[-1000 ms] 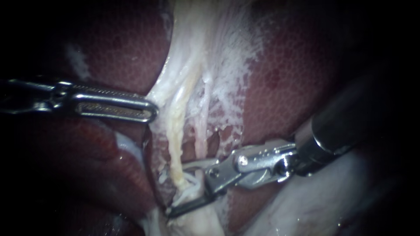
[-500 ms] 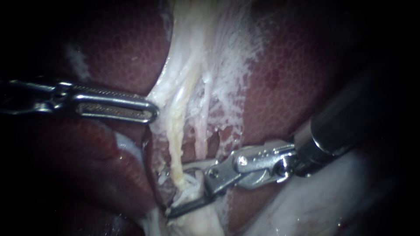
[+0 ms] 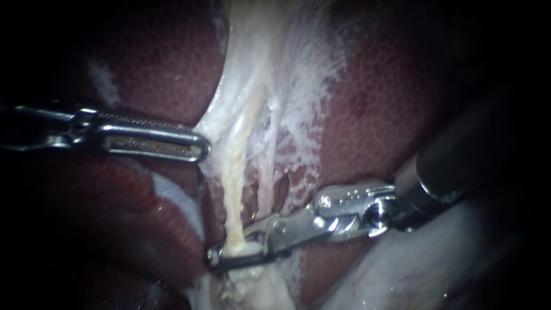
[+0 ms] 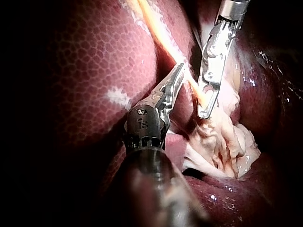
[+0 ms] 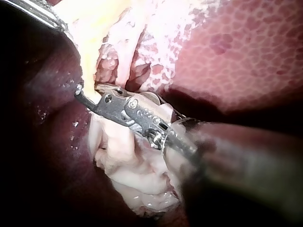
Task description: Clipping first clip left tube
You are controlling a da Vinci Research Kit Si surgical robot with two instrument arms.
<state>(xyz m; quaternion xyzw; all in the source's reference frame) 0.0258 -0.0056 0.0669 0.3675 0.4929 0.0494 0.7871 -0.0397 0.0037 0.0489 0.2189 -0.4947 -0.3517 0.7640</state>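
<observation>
We saw the dark red, finely mottled liver (image 3: 373, 115) filling most of each view (image 4: 94, 56) (image 5: 246, 47); over its middle lay a white lacy sheet of tissue (image 3: 298, 86), broken into flecks at its edge (image 5: 165, 42); a thin pale pink tube (image 3: 265, 183) ran down through that sheet; a pale pink, wet, folded lump of tissue (image 4: 222, 142) sat below, against the liver (image 5: 128, 161); a small white patch (image 4: 117, 97) marked the liver's surface.

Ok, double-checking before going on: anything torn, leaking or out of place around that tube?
Nothing stands out. The right instrument has its jaws shut on the left tube, low down and crosswise; the left instrument grips the white tissue beside it; the liver looks intact.
</observation>
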